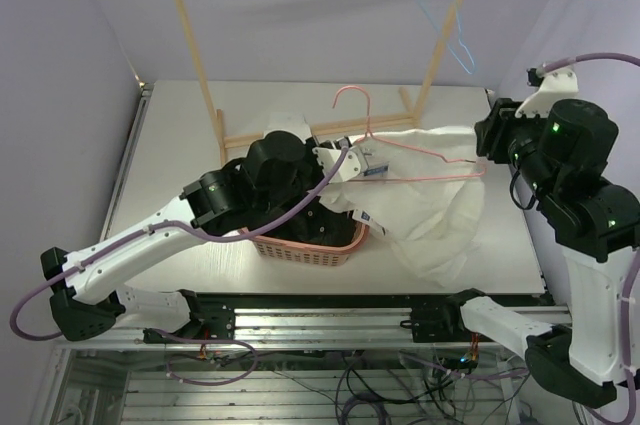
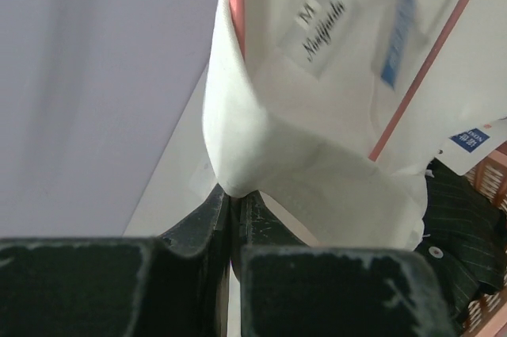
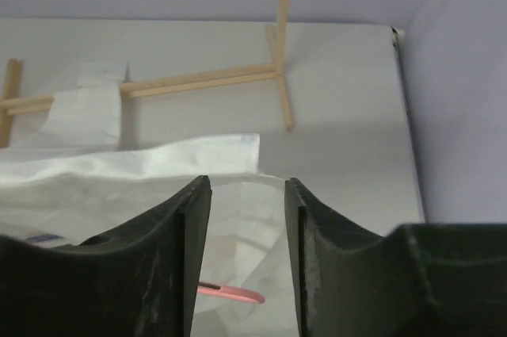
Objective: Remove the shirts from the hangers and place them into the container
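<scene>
The left end effector [image 2: 235,196] is pinched together on a fold of the cream-white collared long-sleeved shirt [image 2: 317,139]. That shirt hangs mostly to the right of the salmon-pink perforated plastic basket [image 1: 300,251] near the desk's [image 1: 180,145] front edge, leaving the dark pinstriped shirt [image 2: 463,218] inside in view. The right end effector [image 3: 247,194] stands apart, with the tip of the thin pink wire hanger [image 3: 230,292] in its gap; whether they touch is unclear.

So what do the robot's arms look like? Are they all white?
Not all white. The left arm and right arm have smooth white tubes joined by chunky black round joints. A thin purple cable runs along each. Little green lights glow on the right one. Both end in dark, curved fingers.
</scene>
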Robot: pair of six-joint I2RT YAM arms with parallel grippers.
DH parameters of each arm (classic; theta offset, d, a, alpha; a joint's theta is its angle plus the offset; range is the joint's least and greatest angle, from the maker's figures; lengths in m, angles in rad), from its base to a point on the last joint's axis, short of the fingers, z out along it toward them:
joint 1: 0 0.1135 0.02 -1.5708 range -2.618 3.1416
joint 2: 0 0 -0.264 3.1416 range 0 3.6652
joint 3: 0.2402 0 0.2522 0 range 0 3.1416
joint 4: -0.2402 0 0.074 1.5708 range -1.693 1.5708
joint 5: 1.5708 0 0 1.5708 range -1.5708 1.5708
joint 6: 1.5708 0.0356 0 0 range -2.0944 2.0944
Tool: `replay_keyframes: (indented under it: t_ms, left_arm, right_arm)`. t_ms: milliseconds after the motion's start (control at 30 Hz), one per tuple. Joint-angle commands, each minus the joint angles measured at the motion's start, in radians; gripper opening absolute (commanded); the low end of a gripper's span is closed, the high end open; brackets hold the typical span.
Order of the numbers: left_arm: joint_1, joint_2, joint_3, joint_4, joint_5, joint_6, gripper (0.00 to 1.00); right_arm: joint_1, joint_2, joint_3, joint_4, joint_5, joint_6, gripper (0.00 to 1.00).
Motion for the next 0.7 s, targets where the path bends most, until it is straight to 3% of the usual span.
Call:
replay_keyframes:
  t_ms: [0,200,333,667]
  left_arm:
    - [0.006,-0.005,0.008,0.067,-0.01,0.046,0.07]
    - [0.007,0.084,0.07,0.151,0.06,0.167,0.07]
    - [0.007,0.121,0.137,0.132,0.119,0.183,0.07]
    - [0.007,0.071,0.152,0.079,0.173,0.172,0.07]
  right_arm:
    - [-0.004,-0.023,0.09,0.012,-0.2,-0.031,0.46]
    - [0.0,-0.04,0.197,-0.107,-0.397,-0.033,0.44]
    - [0.0,-0.072,0.139,-0.136,-0.43,-0.023,0.35]
    - [0.0,-0.118,-0.063,-0.119,-0.538,-0.053,0.43]
